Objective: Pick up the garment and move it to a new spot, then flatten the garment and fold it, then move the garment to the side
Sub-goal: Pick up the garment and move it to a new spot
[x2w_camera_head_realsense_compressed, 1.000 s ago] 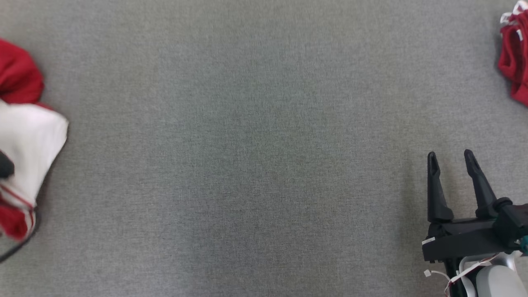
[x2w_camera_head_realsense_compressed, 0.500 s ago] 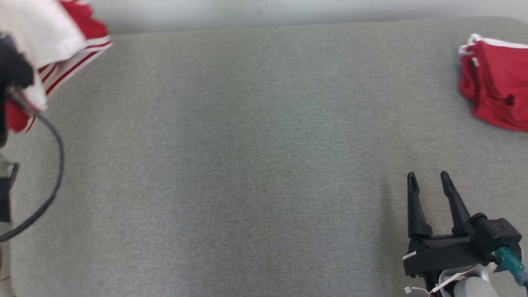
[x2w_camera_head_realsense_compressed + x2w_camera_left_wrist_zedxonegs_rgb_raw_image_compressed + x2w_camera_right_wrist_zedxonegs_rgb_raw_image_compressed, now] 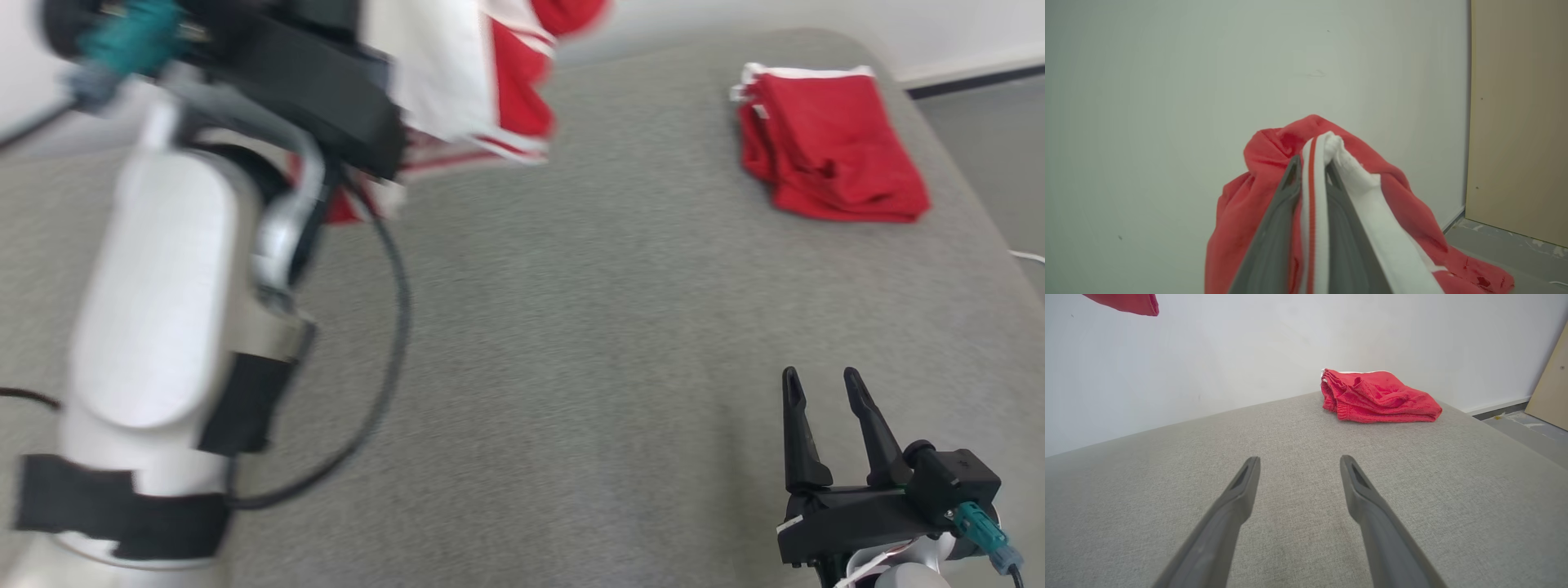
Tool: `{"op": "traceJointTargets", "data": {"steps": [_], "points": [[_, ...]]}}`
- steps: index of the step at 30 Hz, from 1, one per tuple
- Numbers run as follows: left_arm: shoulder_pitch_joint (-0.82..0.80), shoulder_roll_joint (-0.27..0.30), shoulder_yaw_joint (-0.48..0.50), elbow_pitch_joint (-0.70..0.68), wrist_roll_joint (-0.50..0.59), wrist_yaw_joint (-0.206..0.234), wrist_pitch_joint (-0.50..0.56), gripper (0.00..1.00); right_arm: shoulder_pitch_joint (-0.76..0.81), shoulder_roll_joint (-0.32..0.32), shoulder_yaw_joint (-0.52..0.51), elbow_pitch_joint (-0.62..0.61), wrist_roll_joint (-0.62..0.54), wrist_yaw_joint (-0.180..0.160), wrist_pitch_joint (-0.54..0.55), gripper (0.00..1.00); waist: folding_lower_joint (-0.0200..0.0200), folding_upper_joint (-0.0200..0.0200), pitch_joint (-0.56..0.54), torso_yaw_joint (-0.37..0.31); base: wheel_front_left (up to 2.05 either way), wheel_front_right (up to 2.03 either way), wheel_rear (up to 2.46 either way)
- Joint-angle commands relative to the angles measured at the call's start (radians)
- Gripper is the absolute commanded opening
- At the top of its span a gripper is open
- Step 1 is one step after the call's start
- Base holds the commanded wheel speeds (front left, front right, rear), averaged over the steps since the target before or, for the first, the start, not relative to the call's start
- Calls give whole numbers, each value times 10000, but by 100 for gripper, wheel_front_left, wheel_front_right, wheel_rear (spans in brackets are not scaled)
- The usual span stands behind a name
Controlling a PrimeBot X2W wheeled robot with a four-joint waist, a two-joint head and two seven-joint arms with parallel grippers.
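While our left jaws clamp the red-and-white garment aloft at the frame's upper left, we judge only pickup done; placing, flattening, folding remain. Our right jaws gape empty, lower right, over the counter.

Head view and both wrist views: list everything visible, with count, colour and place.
striped garment: 1, red and white, held up at the far left, above the surface
folded garment: 1, red with a white edge, lying at the far right of the surface
surface: 1, grey fabric, across the middle
wall: 1, pale, behind the surface
board: 1, tan, beside the wall
cable: 1, black, looping off the left arm
left arm: 1, white and black, near left
left gripper: 1, dark, shut on the striped garment
right gripper: 1, dark, open, near right
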Motion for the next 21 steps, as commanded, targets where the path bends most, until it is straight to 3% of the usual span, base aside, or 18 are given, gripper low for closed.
{"op": "traceJointTargets", "data": {"steps": [1,8,21], "points": [[193,-210,-194,92,-22,-9,-90,0,33,16,-36,-23,72,-26,-40,100,1,0,-181,-848,0,0,0],[1133,-823,-972,901,-453,112,-528,0,96,23,79,-90,305,-27,-45,100,1,0,-15,-1451,0,0,0],[3225,-700,-1208,3469,-608,413,-1542,0,-129,20,139,-9,363,-26,-30,100,1,0,411,-1334,0,0,0]]}}
